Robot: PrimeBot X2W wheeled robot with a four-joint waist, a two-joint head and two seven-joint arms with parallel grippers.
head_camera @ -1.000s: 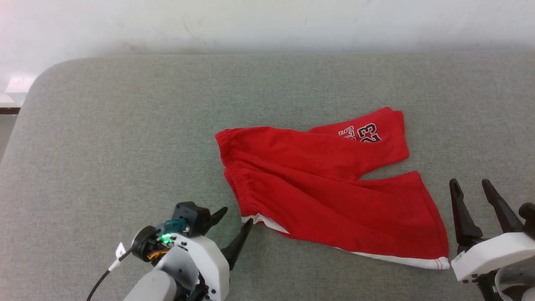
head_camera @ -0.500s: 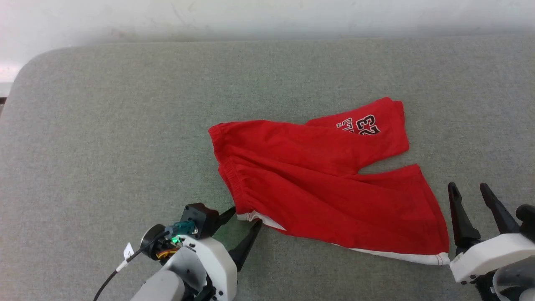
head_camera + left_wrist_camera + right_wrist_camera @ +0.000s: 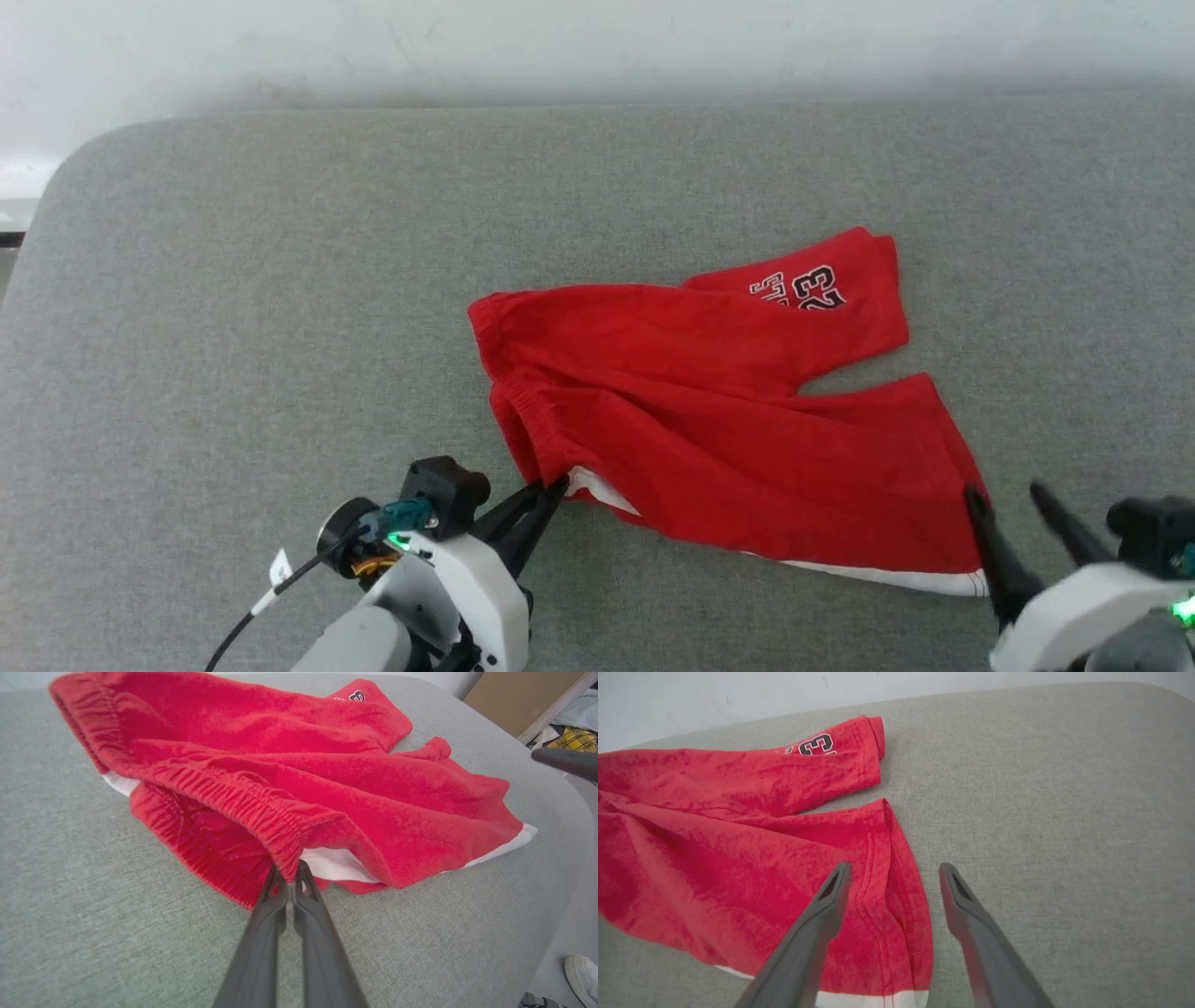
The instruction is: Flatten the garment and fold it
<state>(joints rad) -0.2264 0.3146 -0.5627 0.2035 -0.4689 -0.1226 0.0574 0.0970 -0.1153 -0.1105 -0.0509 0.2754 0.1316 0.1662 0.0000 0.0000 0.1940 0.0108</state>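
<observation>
The garment (image 3: 709, 420), bright red shorts with a white side stripe and a "23" print on the far leg, lies spread and rumpled on the grey padded table (image 3: 280, 308). My left gripper (image 3: 557, 486) is shut on the near corner of the garment's gathered waistband (image 3: 261, 812), beside the white stripe; in the left wrist view the left gripper (image 3: 288, 870) pinches the cloth edge. My right gripper (image 3: 1004, 490) is open over the hem of the near leg; in the right wrist view the right gripper (image 3: 894, 872) straddles the garment's hem (image 3: 896, 896), one finger over cloth, the other over bare table.
The table's rounded far-left corner (image 3: 84, 159) and a pale wall lie behind. Off the table's edge, the left wrist view shows a cardboard box (image 3: 518, 695), plaid cloth (image 3: 572, 739) and a person's white shoe (image 3: 581, 973) on the floor.
My left gripper has reached the waistband corner and shut on it. My right gripper has moved left over the near leg's hem. The camera has shifted slightly.
</observation>
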